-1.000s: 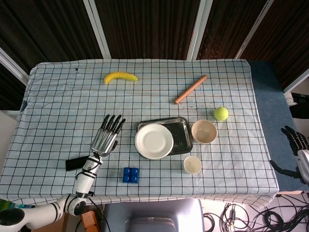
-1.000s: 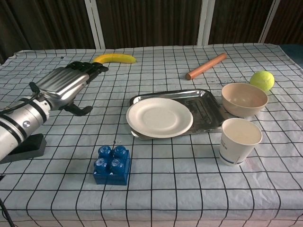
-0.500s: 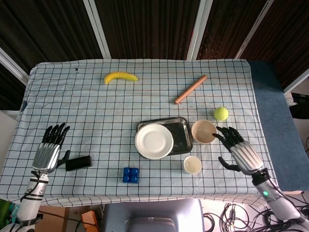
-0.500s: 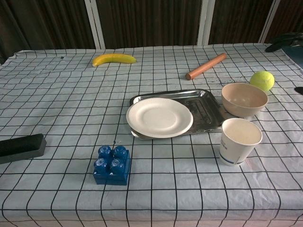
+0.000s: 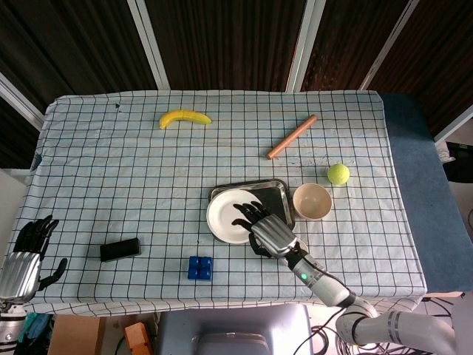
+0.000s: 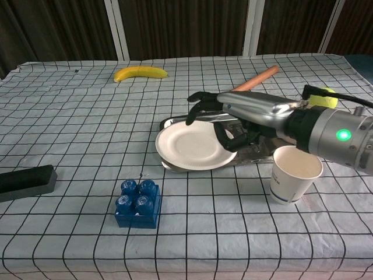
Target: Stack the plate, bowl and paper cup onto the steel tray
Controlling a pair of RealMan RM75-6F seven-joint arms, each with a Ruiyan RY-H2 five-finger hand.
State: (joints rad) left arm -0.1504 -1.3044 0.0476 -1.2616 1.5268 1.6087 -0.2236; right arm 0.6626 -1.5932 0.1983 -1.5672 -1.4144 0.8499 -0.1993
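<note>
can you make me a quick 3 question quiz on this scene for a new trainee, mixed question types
1. True or false: the plate already lies on the steel tray.
2. Which hand is over the plate? A) left hand B) right hand C) both
3. Fill in: the paper cup stands on the ____, not on the tray.

Key
1. True; it overhangs the tray's near left edge.
2. B. The right hand hangs over the plate with its fingers spread and holds nothing, while the left hand is off the table's near left corner.
3. Table; the bowl is beside the tray too.
</note>
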